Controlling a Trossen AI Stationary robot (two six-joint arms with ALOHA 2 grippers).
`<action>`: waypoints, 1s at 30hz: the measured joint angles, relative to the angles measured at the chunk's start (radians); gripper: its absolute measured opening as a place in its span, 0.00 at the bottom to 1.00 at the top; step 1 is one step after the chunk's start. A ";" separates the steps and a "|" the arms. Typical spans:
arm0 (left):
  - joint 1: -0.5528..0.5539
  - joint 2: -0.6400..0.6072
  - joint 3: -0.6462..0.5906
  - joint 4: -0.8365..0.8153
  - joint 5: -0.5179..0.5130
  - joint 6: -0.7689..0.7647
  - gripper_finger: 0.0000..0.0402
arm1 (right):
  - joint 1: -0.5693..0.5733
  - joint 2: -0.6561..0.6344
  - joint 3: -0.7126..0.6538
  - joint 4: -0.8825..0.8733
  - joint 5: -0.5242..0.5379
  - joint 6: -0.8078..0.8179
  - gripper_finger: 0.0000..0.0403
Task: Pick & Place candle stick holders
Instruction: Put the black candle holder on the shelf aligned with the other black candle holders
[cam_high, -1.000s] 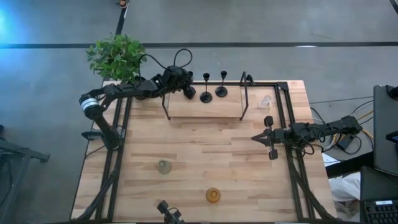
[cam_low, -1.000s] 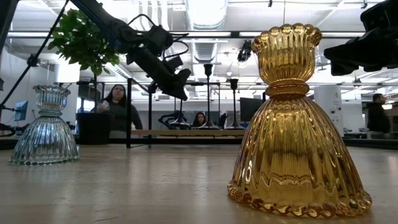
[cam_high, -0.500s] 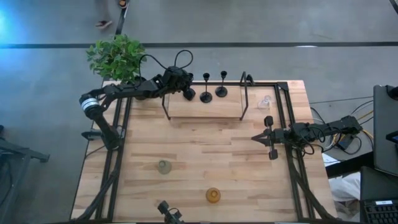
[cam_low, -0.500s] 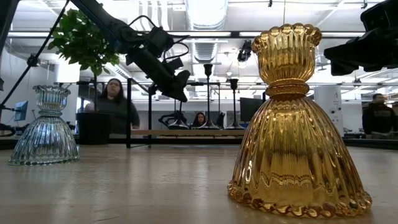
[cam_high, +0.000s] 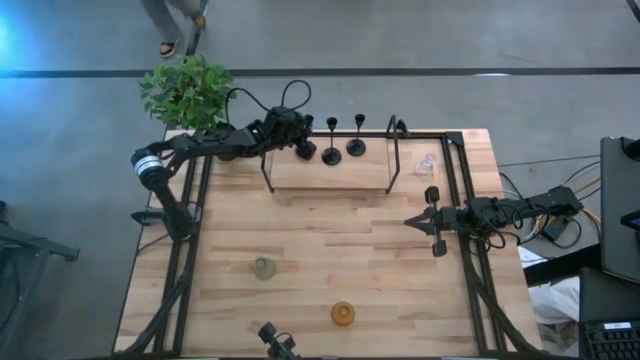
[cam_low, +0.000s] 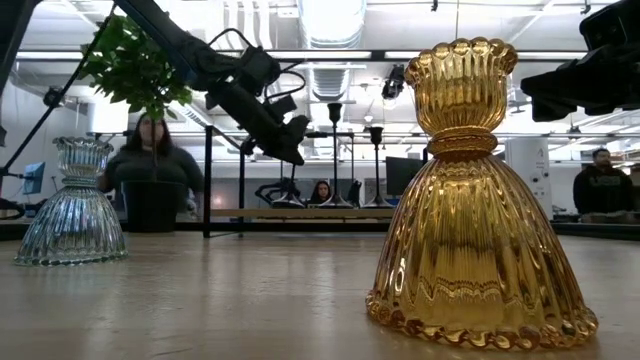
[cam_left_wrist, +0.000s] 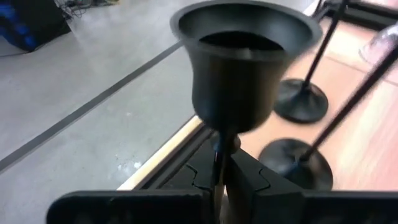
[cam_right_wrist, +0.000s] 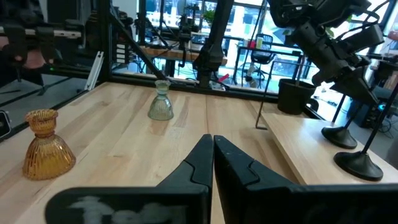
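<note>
Bright, even overhead light, soft shadows, blur only close to the lenses

Ceiling strip lights (cam_low: 330, 20) blaze white in the low view, backlighting the amber holder (cam_low: 480, 200) so its ribs glow and sparkle. From above, the table (cam_high: 330, 250) is evenly lit, shadows faint, with a blue flare at the picture's upper left. In the left wrist view the black holder's cup (cam_left_wrist: 239, 62) looms soft and out of focus, and the stems behind it smear. The right wrist view is crisp, its windows bright.

We see a pale wood-plank table (cam_high: 330, 255) with visible grain, ribbed glossy amber glass holder (cam_low: 478, 200), ribbed clear grey-green glass holder (cam_low: 72, 205), smooth satin black metal-looking candlestick cup (cam_left_wrist: 241, 65), matt black gripper fingers (cam_right_wrist: 205, 163)
</note>
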 joint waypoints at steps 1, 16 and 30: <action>0.000 0.007 0.000 0.010 0.000 -0.006 0.07 | 0.000 0.000 0.000 0.000 0.000 0.000 0.02; -0.001 0.022 -0.005 -0.013 -0.015 -0.029 0.18 | 0.000 0.000 0.000 0.000 -0.001 0.002 0.02; -0.002 0.021 -0.005 -0.054 -0.019 -0.029 0.37 | 0.000 0.000 0.000 0.000 -0.001 0.000 0.02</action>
